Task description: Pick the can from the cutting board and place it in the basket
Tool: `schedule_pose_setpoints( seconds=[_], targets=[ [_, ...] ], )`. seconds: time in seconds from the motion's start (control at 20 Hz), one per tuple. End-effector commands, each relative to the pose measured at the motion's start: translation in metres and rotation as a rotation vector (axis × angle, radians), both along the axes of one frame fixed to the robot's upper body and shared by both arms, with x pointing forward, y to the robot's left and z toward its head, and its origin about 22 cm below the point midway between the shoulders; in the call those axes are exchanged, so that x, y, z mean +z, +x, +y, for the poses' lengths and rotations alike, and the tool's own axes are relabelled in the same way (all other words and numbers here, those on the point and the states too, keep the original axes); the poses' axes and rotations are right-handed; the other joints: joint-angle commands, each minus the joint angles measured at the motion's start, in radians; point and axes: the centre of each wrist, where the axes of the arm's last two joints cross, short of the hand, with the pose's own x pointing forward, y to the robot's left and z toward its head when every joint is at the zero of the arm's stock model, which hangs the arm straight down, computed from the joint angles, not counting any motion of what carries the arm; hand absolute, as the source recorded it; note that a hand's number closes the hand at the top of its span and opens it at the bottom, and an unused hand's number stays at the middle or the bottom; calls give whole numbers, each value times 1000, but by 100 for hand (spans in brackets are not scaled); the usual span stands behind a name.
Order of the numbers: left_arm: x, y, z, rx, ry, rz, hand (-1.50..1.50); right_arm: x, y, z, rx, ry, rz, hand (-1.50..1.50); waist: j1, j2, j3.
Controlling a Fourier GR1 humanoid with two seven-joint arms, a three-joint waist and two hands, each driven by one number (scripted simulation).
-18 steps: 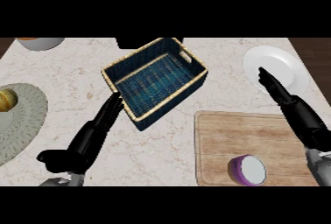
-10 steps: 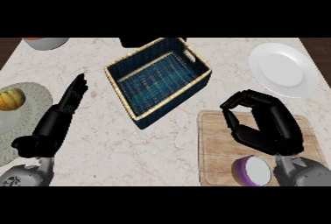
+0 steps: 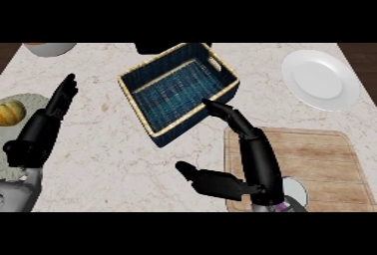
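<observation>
The can [image 3: 295, 192], purple with a pale top, stands at the near edge of the wooden cutting board [image 3: 324, 154]; my right wrist hides part of it. My right hand [image 3: 247, 174] lies over the board's left edge, open. Its fingers stretch up to the middle of the basket's front-right side and its thumb sticks out to the left; it holds nothing. The basket [image 3: 136, 107], dark blue weave with a tan rim, sits tilted at the counter's middle back. My left hand [image 3: 44, 124] rests open at the left, fingers up.
A white plate [image 3: 320, 79] lies at the back right. A pale mat [image 3: 26, 102] with a yellow-orange fruit [image 3: 10, 112] sits at the left edge. A bowl [image 3: 49, 48] and a dark object [image 3: 158, 48] stand along the back edge.
My right hand has uncurled and swung left, from above the board to its left edge, fingers now pointing at the basket. The left hand shifted slightly. The can stayed put.
</observation>
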Motion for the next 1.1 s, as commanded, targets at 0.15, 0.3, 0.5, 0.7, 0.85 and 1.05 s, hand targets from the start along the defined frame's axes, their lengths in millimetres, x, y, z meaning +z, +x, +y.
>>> schedule_pose_setpoints(
  seconds=[0.15, 0.3, 0.5, 0.7, 0.85, 1.05],
  targets=[
    [-8, -6, 21, 54, 24, 29, 0, 24, 28, -55, -238, -559, 43, -150, -27, -14, -11],
    [-2, -1, 12, 42, 15, 14, 0, 37, 30, -66, -170, -854, 144, -150, -29, -15, -12],
    [5, 5, 7, 13, 14, 0, 0, 62, 23, -60, -4, -1121, 261, -150, -13, -5, -8],
    [3, 4, 11, 20, 19, 16, 0, 94, 16, -55, 105, -1248, 399, -150, 4, 1, -4],
    [-4, 1, 9, 7, 12, 6, 0, 117, 8, -60, 174, -1288, 466, -150, -2, 4, 0],
    [-5, 5, 16, 29, 22, -21, 0, 136, 15, -69, 174, -1314, 563, -150, 0, 9, 1]
  ],
)
